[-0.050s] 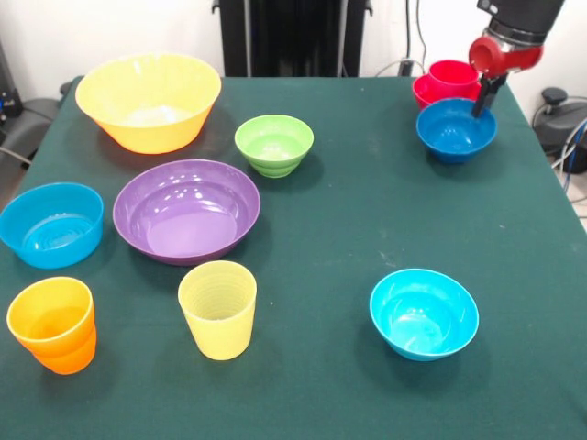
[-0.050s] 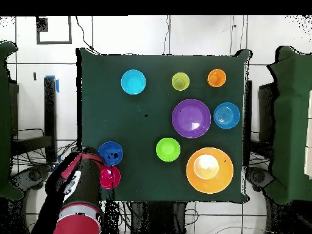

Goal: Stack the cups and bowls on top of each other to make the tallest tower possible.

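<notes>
My gripper (image 1: 483,103) hangs at the far right corner and reaches down to the back rim of the dark blue bowl (image 1: 456,130) (image 2: 110,153). Right behind that bowl stands the tower (image 1: 448,81) (image 2: 109,177), a red cup nested in a small red bowl. The cyan bowl (image 1: 424,313) sits near the front right. The pale yellow cup (image 1: 217,309) and the orange cup (image 1: 52,324) stand upright at the front left. Purple bowl (image 1: 186,210), light blue bowl (image 1: 50,225), lime green bowl (image 1: 274,145) and yellow-orange bowl (image 1: 149,101) fill the left half.
Everything rests on a dark green table (image 1: 367,211). In the overhead view the red and black arm (image 2: 79,189) covers the table corner beside the red stack. Cables and equipment lie beyond the table's edges.
</notes>
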{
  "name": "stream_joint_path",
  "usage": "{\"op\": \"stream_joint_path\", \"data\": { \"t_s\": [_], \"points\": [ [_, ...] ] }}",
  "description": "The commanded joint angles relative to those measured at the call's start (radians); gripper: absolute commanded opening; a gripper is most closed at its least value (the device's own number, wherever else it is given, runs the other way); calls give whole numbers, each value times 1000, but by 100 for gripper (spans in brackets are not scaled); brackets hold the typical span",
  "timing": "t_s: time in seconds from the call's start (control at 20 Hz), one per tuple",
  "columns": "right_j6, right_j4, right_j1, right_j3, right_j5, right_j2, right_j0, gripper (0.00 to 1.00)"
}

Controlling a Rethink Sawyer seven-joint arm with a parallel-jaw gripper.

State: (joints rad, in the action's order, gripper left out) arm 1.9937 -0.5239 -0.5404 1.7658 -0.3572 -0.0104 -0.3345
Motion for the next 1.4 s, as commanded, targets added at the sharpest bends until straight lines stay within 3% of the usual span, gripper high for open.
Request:
{"op": "stream_joint_path", "data": {
  "t_s": [0.05,0.45,0.85,0.9,1.4],
  "points": [
    [135,-53,45,-109,77,69,-66,0],
    [77,-16,41,-123,45,55,-48,0],
    [85,4,47,-128,41,52,-49,0],
    [89,7,46,-126,41,53,-50,100],
    [107,19,37,-111,51,62,-55,100]
  ]
}}
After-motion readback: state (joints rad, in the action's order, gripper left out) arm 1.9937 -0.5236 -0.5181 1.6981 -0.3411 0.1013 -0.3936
